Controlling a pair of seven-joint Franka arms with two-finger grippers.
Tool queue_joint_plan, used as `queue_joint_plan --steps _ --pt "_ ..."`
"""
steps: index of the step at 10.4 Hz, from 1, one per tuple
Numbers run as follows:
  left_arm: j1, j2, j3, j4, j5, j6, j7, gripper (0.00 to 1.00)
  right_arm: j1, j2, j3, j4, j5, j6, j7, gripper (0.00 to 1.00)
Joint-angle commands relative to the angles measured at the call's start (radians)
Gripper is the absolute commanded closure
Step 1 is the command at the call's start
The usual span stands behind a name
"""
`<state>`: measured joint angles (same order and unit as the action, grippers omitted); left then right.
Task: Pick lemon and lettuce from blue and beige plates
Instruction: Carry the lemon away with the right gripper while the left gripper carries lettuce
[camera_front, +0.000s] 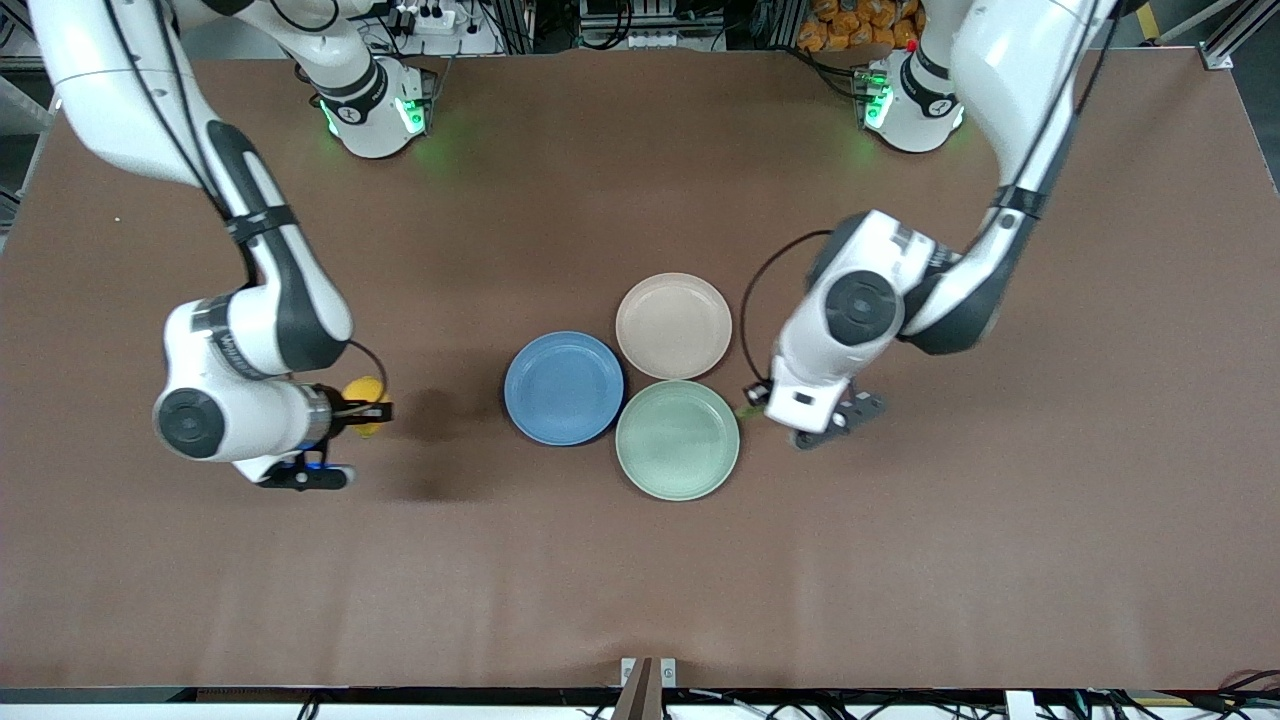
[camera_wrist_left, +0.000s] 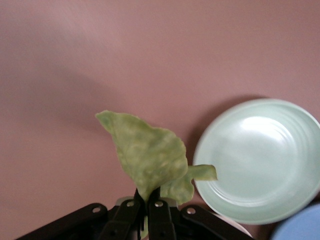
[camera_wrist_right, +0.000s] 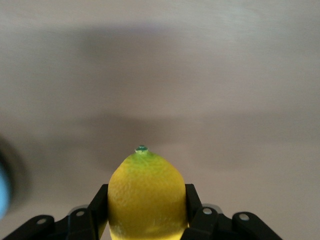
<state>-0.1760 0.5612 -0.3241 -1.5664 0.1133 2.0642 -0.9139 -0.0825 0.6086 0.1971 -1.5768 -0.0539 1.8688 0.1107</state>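
Yellow and glossy, the oval plastic lemon (camera_wrist_right: 145, 197) sits clamped between the two black fingers of the right tool (camera_front: 368, 410), which hangs over bare brown table (camera_front: 640, 560) toward the right arm's end, well apart from the plates. The flat pale-green lettuce leaf (camera_wrist_left: 150, 157) is pinched at its stem end by the left tool (camera_wrist_left: 147, 206), its fingers closed almost together on the thin leaf; it hangs over the table just beside the round mint-green plate (camera_front: 677, 440), on the side toward the left arm's end.

At the middle of the table three plates touch one another in a cluster: the round blue plate (camera_front: 563, 388), the round beige plate (camera_front: 673, 326) nearer the robots' edge, and the mint-green one nearest the front camera's edge. All three look bare.

Judging by this, the picking itself looks done: both items are off their plates and held. What seems left is only setting them down somewhere, though the task names no place, so each could simply be lowered onto the cloth under its tool.
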Motion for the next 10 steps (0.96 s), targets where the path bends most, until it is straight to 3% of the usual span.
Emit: queue_joint_plan --steps 1,4,7,8,9,10 --pt "0.116 0.003 -0.013 -0.006 0.02 -0.019 0.225 1.0 -0.011 -0.056 -0.039 -0.098 -0.021 0.023 -0.109 1.0" --pt "0.219 0.069 -0.012 -0.001 0.045 -0.004 0.443 1.0 -0.017 -0.061 -0.079 -0.224 -0.021 0.151 -0.14 1.0" --pt "0.245 0.124 -0.012 -0.004 0.151 0.01 0.454 1.0 -0.026 -0.066 -0.113 -0.276 -0.014 0.225 -0.207 1.0" --pt "0.245 0.126 -0.012 -0.003 0.151 0.01 0.454 0.93 -0.026 -0.063 -0.114 -0.275 -0.009 0.224 -0.209 1.0" --pt "0.247 0.126 -0.012 -0.001 0.151 0.01 0.454 0.29 -0.028 -0.059 -0.114 -0.273 -0.009 0.224 -0.207 0.61" --pt "0.248 0.124 -0.01 0.0 0.151 0.011 0.454 0.0 -0.03 -0.059 -0.114 -0.273 -0.007 0.225 -0.209 0.01"
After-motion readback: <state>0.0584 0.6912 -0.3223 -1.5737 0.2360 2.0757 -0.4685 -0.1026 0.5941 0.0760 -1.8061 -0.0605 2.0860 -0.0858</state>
